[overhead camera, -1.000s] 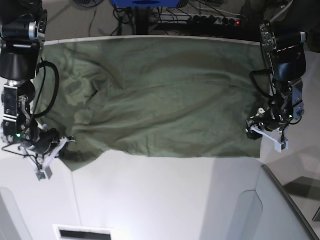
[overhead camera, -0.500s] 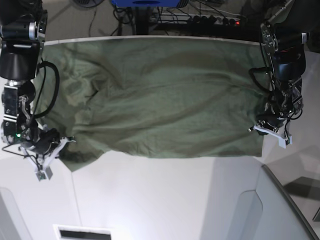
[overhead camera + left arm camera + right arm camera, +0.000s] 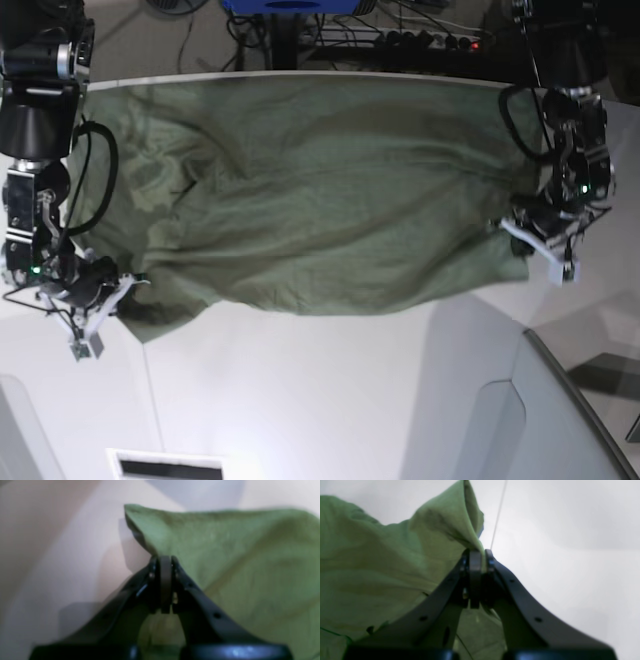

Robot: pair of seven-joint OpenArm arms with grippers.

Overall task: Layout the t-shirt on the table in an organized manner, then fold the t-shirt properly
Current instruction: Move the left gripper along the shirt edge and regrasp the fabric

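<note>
Both my jaws are closed on the t-shirt (image 3: 330,240), at its left and right edges in the base view; it spans the tabletop (image 3: 300,400) from upper left to right. I expect light, floppy cotton, best pinched near the corners and kept taut.

Pale, even light washes the white bench (image 3: 300,400), its source out of view. The left wrist view is soft and blurred, with dim shadows across the bench; the right wrist view looks crisper, its bench bright, the nearest dark parts out of focus.
</note>
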